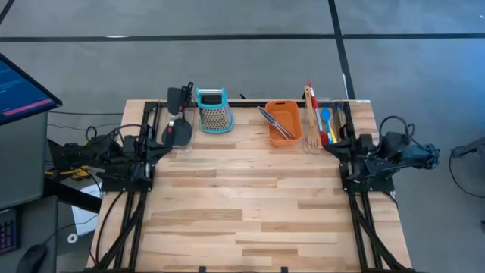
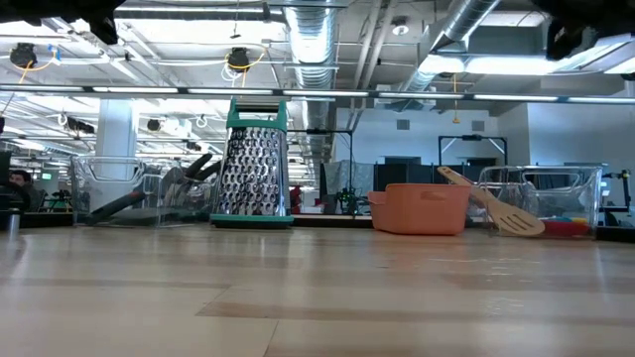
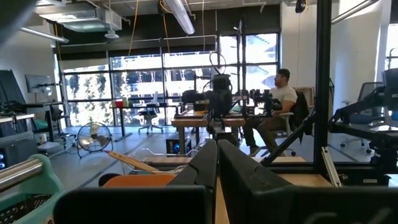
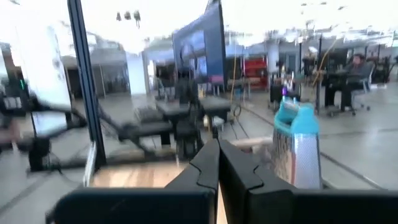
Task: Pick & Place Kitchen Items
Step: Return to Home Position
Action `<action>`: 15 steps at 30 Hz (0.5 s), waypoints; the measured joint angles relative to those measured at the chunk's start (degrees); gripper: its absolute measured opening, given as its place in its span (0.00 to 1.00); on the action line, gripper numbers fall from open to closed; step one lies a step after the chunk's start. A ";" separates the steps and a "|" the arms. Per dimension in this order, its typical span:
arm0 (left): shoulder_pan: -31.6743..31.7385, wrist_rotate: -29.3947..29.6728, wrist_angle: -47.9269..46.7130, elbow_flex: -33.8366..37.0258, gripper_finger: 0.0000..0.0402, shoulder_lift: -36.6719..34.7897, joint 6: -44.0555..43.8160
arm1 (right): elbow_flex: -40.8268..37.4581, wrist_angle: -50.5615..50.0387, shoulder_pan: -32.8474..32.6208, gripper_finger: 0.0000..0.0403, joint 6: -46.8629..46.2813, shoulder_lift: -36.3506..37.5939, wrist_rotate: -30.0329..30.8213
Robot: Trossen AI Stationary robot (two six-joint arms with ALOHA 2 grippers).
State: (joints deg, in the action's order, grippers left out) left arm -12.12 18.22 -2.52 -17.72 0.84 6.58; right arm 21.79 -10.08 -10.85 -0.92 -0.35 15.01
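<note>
Left hand closed at surface's left edge, right hand closed at right edge, black spatulas in far-left bin, wooden turner, spoons in far-right bin, tongs in orange tub.

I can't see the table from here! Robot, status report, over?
Left gripper, right gripper: fingers shut, empty, at table's sides. Black spatulas in left bin; spoons, wooden turner in right bin; tongs in orange tub. Nothing in the way.
</note>
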 joint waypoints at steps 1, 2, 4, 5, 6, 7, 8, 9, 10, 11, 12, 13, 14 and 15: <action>-0.02 0.00 -0.02 0.00 0.00 0.00 0.01 | -0.82 -0.51 0.04 0.00 0.12 0.03 0.06; 0.00 0.00 -0.02 0.00 0.00 0.00 0.01 | -1.08 -0.85 0.04 0.00 0.79 0.06 0.08; 0.00 0.00 0.00 0.00 0.00 0.00 0.01 | -1.39 1.59 0.05 0.00 1.68 -0.94 0.10; 0.00 0.00 0.00 0.01 0.00 0.01 0.01 | -2.10 2.14 0.04 0.00 2.13 -1.45 0.09; 0.00 0.00 -0.02 0.00 0.00 0.02 0.01 | -3.13 1.19 0.04 0.00 2.49 -1.29 0.04; -0.02 0.01 0.01 0.00 0.00 0.04 0.01 | -3.87 0.96 0.04 0.00 2.71 -1.00 -0.08; -0.02 0.02 0.07 0.00 0.00 0.17 0.01 | -4.21 2.10 0.04 0.00 2.84 -0.75 -0.10; 0.00 0.00 -0.03 0.00 0.00 0.22 0.01 | -4.59 2.83 0.04 0.00 2.84 -0.29 -0.06; 0.00 0.00 -0.11 0.00 0.00 0.24 0.01 | -5.09 3.08 0.04 0.00 2.89 0.21 0.09; -0.02 0.00 -0.02 0.00 0.00 0.24 0.01 | -5.82 3.01 0.05 0.00 2.94 0.02 0.00; -0.02 0.00 0.04 0.00 0.00 0.22 0.01 | -6.59 2.18 0.04 0.00 2.97 0.12 0.10; 0.00 0.00 0.00 0.00 0.00 0.22 0.01 | -7.15 2.40 0.04 0.00 2.99 0.10 0.06; -0.02 -0.02 -0.04 0.00 0.00 0.24 0.01 | -7.71 2.89 0.04 0.00 2.97 0.13 0.06; -0.01 0.00 -0.03 0.00 0.00 0.23 0.01 | -8.34 3.37 0.04 0.00 2.91 0.12 0.06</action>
State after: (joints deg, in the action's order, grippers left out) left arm -12.13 18.22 -2.55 -17.72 1.07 6.59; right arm 13.44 -6.71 -10.81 1.98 -0.23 15.07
